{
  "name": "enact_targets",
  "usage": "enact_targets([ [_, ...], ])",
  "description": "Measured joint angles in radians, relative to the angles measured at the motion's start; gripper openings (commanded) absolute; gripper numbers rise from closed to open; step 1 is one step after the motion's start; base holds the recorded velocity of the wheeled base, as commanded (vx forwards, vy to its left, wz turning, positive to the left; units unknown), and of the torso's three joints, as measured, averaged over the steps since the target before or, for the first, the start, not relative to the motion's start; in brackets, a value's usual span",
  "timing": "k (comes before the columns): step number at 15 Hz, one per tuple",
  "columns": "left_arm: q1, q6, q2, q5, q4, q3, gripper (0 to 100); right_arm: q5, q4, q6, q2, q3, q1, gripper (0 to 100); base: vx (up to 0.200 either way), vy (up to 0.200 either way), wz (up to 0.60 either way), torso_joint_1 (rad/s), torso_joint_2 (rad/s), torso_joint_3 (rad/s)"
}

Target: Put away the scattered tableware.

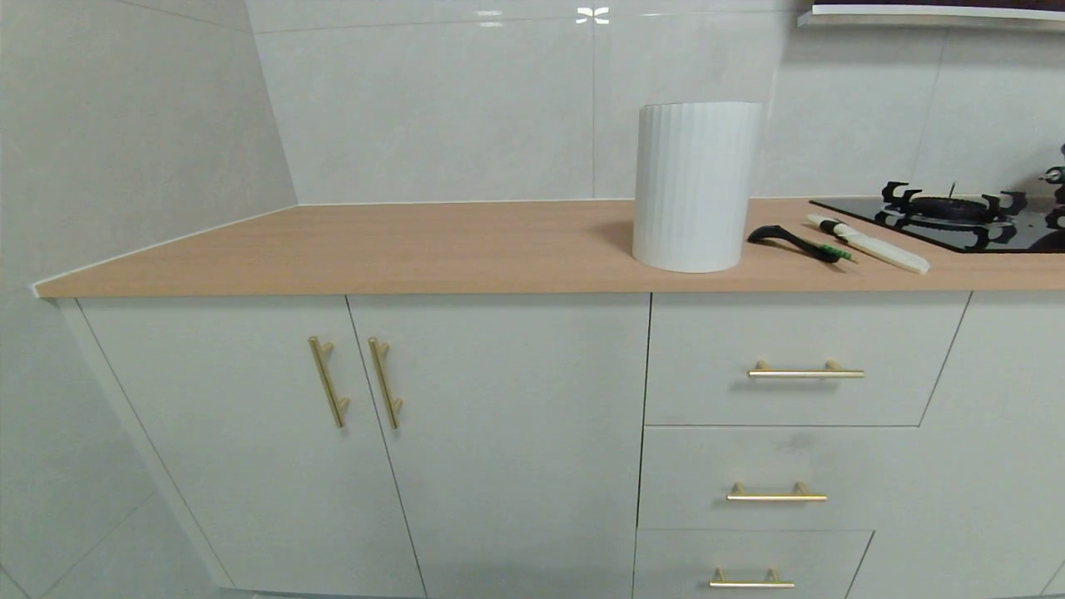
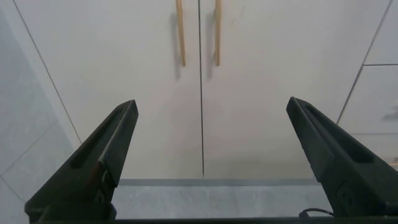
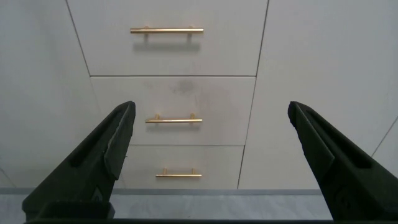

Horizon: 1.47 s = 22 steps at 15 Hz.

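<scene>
The left jaws stand wide apart with nothing between them, held low in front of the double cupboard doors (image 2: 261,93). The right jaws are likewise apart and bare, facing the stack of drawers (image 3: 168,93). The tableware lies above them on the counter (image 1: 416,249): a black-handled tool (image 1: 790,240) and a long white utensil (image 1: 874,245), just beside each other to the right of a tall white ribbed holder (image 1: 695,187), with the hob (image 1: 948,218) behind them. Whether the two pieces touch cannot be told.

The approach appears to be the step in hand, with nothing gripped yet. The right arm is probably best used, since the pieces lie on its side. It should be raised to counter height and the jaws brought down across one handle only — the black one, nearest the holder, looks the easier start. The piece should be tipped upright before being lowered into the holder, and the holder's rim is best left unknocked — being tall, it could topple.
</scene>
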State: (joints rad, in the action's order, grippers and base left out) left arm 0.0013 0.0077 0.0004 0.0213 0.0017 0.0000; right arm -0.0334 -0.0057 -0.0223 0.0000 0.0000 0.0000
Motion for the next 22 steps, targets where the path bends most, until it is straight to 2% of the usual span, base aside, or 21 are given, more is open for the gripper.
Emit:
enact_targets([
  [13,0.0,0.0,0.0,0.0,0.0,0.0,100,0.0,0.0,0.0,0.021,-0.001,0.009,100,0.0,0.0,0.0,0.0,0.0,0.0],
  [15,0.0,0.0,0.0,0.0,0.0,0.0,100,0.005,0.006,0.011,0.033,-0.036,0.011,100,0.0,0.0,0.0,0.0,0.0,0.0],
  [18,0.0,0.0,0.0,0.0,0.0,0.0,100,0.028,0.012,0.023,0.159,-0.167,0.039,100,0.0,0.0,0.0,0.0,0.0,0.0],
  [22,0.0,0.0,0.0,0.0,0.0,0.0,100,0.073,0.013,0.011,0.483,-0.228,0.088,100,0.0,0.0,0.0,0.0,0.0,0.0],
])
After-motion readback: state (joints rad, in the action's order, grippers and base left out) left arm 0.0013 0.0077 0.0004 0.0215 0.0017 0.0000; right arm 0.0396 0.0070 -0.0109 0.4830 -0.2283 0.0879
